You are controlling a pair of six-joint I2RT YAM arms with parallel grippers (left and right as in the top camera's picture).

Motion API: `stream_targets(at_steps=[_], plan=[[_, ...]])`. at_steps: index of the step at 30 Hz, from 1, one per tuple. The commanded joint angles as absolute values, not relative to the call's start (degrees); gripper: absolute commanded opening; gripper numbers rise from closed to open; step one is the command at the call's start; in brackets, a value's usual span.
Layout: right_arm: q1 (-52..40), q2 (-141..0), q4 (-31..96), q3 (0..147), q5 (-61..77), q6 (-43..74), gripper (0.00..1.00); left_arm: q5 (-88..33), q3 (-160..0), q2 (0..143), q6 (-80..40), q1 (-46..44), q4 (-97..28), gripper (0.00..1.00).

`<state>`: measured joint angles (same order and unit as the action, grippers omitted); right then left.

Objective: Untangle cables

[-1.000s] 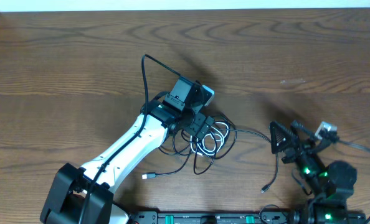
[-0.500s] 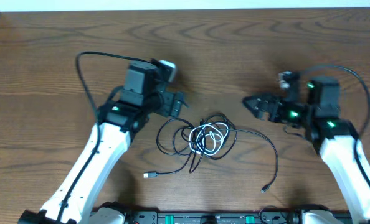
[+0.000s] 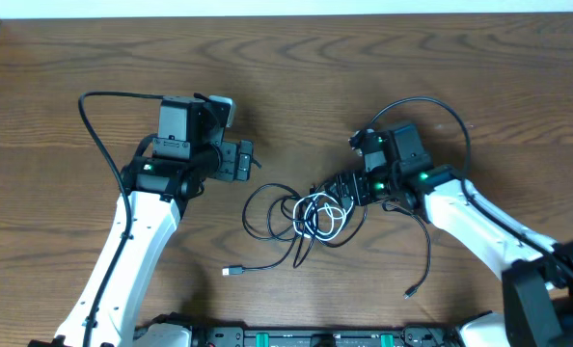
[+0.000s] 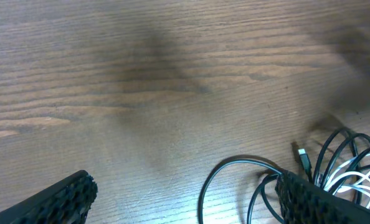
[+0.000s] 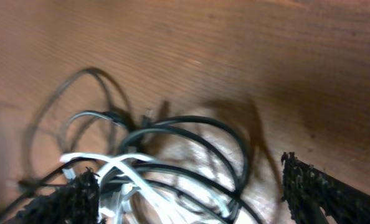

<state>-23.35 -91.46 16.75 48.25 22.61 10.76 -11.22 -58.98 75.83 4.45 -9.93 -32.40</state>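
The thin black cords and the short white cord are located as one tangled bundle at the middle of the brown wooden worktop. A loose plug end is laid out near-left of the bundle. The left tool is held with its fingers spread, far-left of the bundle and apart from it. The right tool is held spread over the bundle's right edge; contact cannot be determined.
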Motion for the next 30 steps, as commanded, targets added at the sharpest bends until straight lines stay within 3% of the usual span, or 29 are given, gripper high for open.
stream_targets(at_steps=[1,10,11,14,18,21,24,26,28,30], plan=[[-24.0,-94.2,16.6,49.0,18.7,2.0,0.89,-10.9,-60.2,75.0,4.0,-9.7,-32.5,0.93],[-24.1,-102.2,14.0,49.0,19.9,-4.9,0.91,-10.9,-60.2,75.0,4.0,-9.7,-32.5,0.93],[-24.1,-102.8,13.6,49.0,20.4,-4.8,0.88,-10.9,-60.2,75.0,4.0,-9.7,-32.5,0.93],[-24.7,-103.3,13.4,49.0,21.6,-4.8,0.65,-10.9,-60.2,75.0,4.0,-9.7,-32.5,0.93],[-26.2,-103.3,13.0,49.0,21.6,-5.1,0.56,-10.9,-60.2,75.1,4.0,-9.7,-32.5,0.93],[-27.9,-103.3,12.9,49.0,21.4,-6.8,0.57,-10.9,-60.2,75.1,4.0,-9.7,-32.5,0.93],[-29.9,-103.3,12.9,49.0,20.8,-8.6,0.73,-10.9,-60.2,75.1,4.0,-9.7,-32.5,0.94],[-30.9,-103.3,12.9,49.0,19.6,-8.7,0.77,-10.9,-60.2,75.1,4.0,-9.7,-32.5,0.93],[-31.7,-103.3,13.0,49.0,18.9,-9.1,0.73,-10.9,-60.2,75.1,4.0,-9.7,-32.3,0.93],[-31.9,-103.3,12.9,49.0,18.9,-9.1,0.61,-10.9,-60.2,75.1,4.0,-9.7,-32.3,0.94]])
